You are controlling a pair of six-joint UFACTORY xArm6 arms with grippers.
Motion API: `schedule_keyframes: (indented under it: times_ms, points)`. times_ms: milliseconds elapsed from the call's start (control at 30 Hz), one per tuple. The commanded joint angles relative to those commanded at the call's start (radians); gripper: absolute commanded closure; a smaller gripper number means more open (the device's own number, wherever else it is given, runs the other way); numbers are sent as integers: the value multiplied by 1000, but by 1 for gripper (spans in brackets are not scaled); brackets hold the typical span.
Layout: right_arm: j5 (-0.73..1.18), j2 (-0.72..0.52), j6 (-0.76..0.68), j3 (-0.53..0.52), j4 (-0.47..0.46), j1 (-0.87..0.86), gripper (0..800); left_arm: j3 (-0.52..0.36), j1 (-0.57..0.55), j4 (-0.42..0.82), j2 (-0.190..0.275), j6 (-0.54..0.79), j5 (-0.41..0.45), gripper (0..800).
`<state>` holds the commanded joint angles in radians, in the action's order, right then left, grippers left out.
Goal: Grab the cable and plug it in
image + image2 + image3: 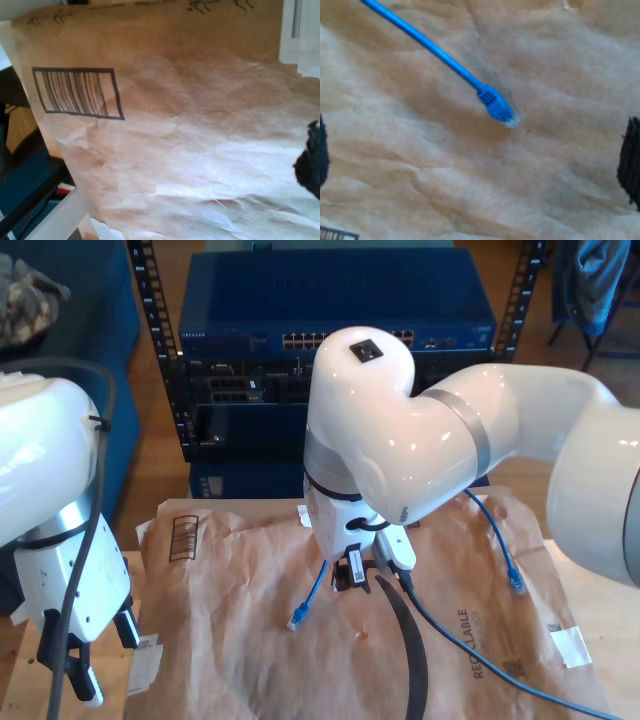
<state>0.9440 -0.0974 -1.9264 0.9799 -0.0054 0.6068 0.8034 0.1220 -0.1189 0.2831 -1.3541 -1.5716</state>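
Second wrist view: cable (435, 50) plug (500, 109) on paper (470, 175), between spread fingertips (630, 165), not yet lined up for grabbing.

Cable (310, 598) on paper sheet (250, 640), rack (335, 350) behind.
One plug end (298, 621) rests mid-sheet beneath the big arm (420, 440); the other end (516, 585) lies toward the exterior view's right; a printed barcode (184, 537) sits toward its left.

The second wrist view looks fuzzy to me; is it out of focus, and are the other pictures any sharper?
Second wrist view: soft throughout, the cable and its plug blurred. First wrist view: slightly soft, glare on the brown paper. Exterior view: sharpest, bright highlights on the white arm.
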Motion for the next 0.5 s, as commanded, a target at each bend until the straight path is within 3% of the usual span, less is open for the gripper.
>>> schedule_keyframes:
  times_ms: [300,500]
  points:
    - [5,2,502,-2,2,0,3,14,0,0,-3,3,2,0]
    - [8,61,624,14,0,9,3,12,0,0,-3,6,-2,0]
